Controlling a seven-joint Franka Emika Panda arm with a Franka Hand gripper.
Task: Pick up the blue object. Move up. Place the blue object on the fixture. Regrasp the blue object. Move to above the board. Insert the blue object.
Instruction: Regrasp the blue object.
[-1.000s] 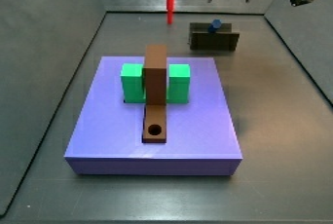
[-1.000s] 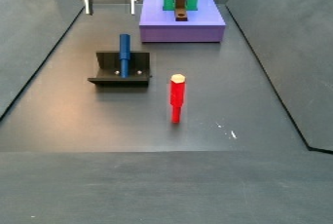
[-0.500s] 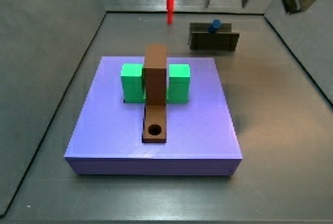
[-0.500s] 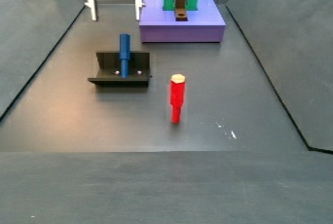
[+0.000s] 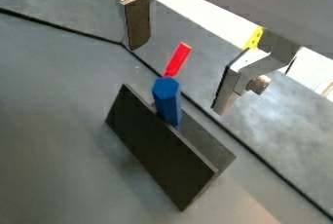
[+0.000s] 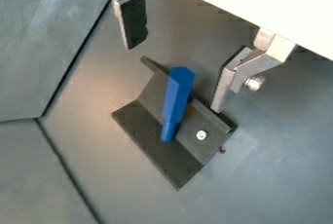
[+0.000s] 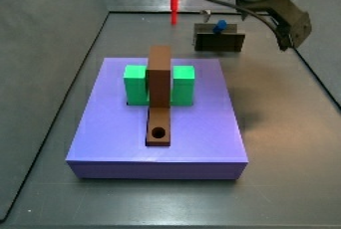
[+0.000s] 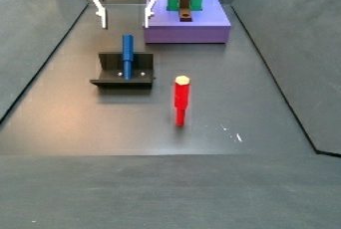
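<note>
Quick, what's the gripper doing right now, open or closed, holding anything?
Gripper: open and empty, above the blue object, which rests on the fixture.

The floor (image 8: 253, 104) is a dark grey surface shut in by low sloping grey walls. Three things rest directly on it. The board (image 7: 160, 123), a lavender-purple block, lies toward one end wall, nearer one side wall. The fixture (image 8: 123, 72) sits apart from it, nearer the other side wall (the blue object (image 8: 128, 56) stands in it, off the floor). A red peg (image 8: 181, 100) stands upright on the bare floor just beside the fixture, not touching it. The tool (image 8: 123, 12) hangs open above the floor, over the fixture.
</note>
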